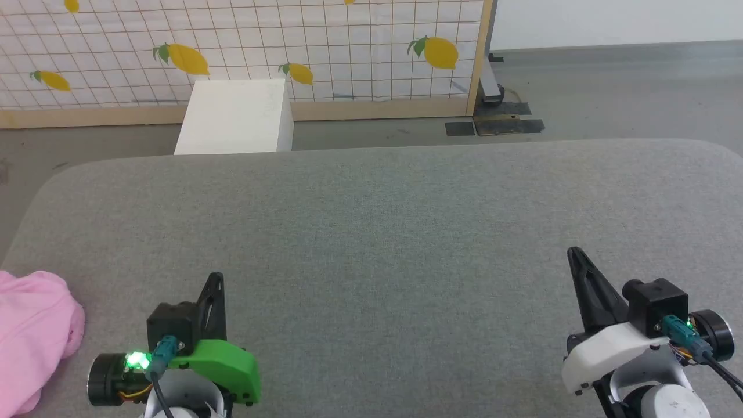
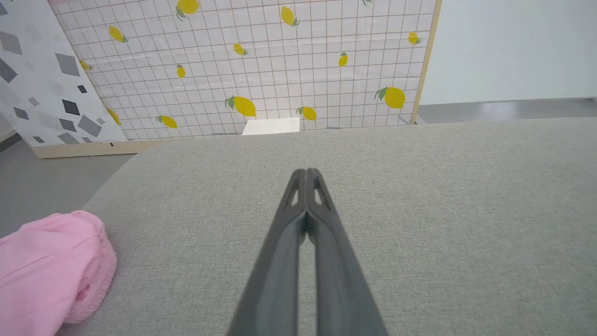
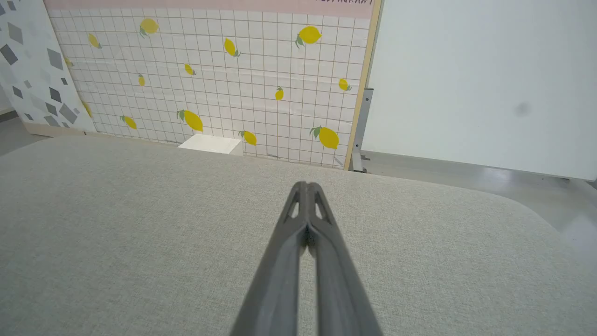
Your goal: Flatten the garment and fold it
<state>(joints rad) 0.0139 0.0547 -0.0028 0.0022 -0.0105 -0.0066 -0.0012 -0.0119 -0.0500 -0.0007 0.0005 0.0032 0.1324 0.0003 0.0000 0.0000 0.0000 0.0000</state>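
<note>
Cloth this soft and light will likely sag and crease, so the bunched pink garment (image 1: 32,337), at the grey worktop's (image 1: 377,220) near left edge beside the clenched, empty left tool (image 2: 306,177), seems best pinched at its gathered hem, the right tool (image 3: 306,189) likewise clenched empty.
</note>
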